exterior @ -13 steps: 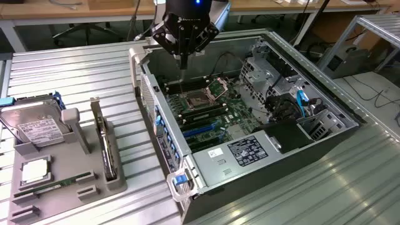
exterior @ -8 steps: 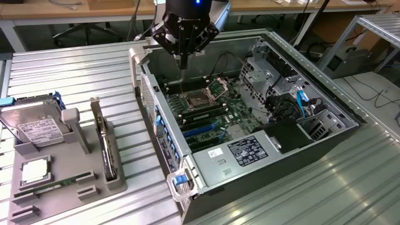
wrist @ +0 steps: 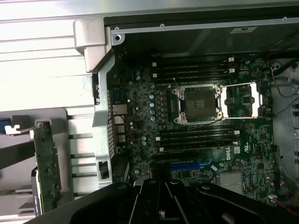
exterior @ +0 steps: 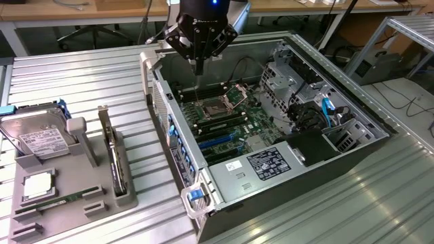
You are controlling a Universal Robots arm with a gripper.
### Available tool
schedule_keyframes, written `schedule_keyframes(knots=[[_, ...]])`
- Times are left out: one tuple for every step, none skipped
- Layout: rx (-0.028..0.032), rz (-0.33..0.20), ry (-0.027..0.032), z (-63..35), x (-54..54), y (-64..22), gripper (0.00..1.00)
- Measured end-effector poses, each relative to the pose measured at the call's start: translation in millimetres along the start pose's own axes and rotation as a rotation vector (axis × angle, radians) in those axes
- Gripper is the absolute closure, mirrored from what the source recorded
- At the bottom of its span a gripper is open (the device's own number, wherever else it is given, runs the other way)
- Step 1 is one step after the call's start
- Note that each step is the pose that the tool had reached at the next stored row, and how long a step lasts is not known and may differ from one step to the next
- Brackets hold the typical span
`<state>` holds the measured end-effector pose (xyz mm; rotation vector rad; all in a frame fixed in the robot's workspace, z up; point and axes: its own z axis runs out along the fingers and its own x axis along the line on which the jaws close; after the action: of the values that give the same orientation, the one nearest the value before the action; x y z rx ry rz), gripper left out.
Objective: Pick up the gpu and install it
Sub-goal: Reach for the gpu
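Note:
The gpu (exterior: 113,152) stands on edge in a slot of the grey holder tray (exterior: 74,218) at the exterior view's left, its silver bracket at the far end. In the wrist view the gpu (wrist: 45,163) is a thin card beside the case wall. My gripper (exterior: 198,70) hangs over the far part of the open computer case (exterior: 271,168), above the motherboard (exterior: 224,122), well away from the gpu. Its fingers are shut together with nothing between them. The wrist view has the gripper (wrist: 159,189) over the board near the blue slots (wrist: 187,164).
The tray also carries a silver hard drive (exterior: 40,137), a CPU chip (exterior: 39,185) and a green RAM stick (exterior: 58,200). Inside the case are the CPU socket (wrist: 196,105), drive cages (exterior: 285,81) and blue cables (exterior: 329,114). Ribbed metal table (exterior: 81,76) surrounds everything.

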<state>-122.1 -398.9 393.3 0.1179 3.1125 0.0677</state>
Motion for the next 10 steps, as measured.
schedule_keyframes(knots=[[-0.0001,0.0,-0.0001,0.0,0.8,-0.1,0.89],[0.0,0.0,0.0,-0.1,4.4,-0.3,0.89],[0.0,0.0,-0.0002,-0.3,11.4,-0.9,0.89],[0.0,0.0,-0.0006,-0.4,17.6,-1.4,0.89],[0.0,0.0,-0.0006,-0.5,22.0,-1.7,0.89],[0.0,0.0,-0.0008,-0.5,26.9,-2.0,0.89],[0.0,0.0,-0.0009,-0.6,29.8,-2.3,0.89],[-0.0001,0.0,-0.001,-0.6,32.9,-2.5,0.89],[-0.0001,0.0,-0.0011,-0.7,37.4,-2.9,0.89],[0.0,0.0,-0.0014,-0.8,45.6,-3.5,0.89]])
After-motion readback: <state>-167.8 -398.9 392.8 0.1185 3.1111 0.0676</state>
